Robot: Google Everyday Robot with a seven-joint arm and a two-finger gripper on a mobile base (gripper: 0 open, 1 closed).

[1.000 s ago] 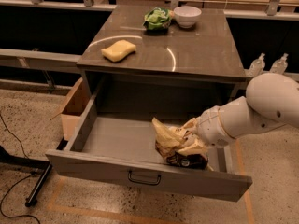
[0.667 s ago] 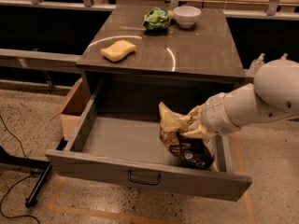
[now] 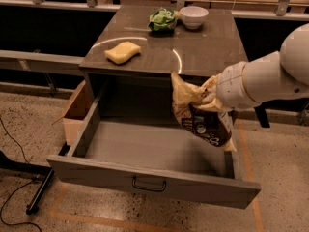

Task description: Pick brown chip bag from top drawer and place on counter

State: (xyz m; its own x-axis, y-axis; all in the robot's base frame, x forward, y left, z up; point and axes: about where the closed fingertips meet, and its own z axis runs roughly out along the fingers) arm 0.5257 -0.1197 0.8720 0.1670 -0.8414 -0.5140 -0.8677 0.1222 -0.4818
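Note:
My gripper [image 3: 207,96] is shut on the tan-yellow top of the brown chip bag [image 3: 200,121]. The bag hangs in the air above the right half of the open top drawer [image 3: 145,149], its dark brown lower part with white lettering pointing down. The bag's top reaches about the level of the counter's [image 3: 203,52] front edge. My white arm comes in from the right. The drawer stands pulled out, with its dark handle [image 3: 148,183] at the centre of the front panel.
On the counter lie a yellow sponge [image 3: 122,51] at the front left, a green bag [image 3: 162,20] and a white bowl [image 3: 193,17] at the back. A cardboard box [image 3: 77,111] stands on the floor left of the drawer.
The gripper has lifted the brown chip bag from the drawer's floor up to about counter height. The drawer now holds nothing that I can see.

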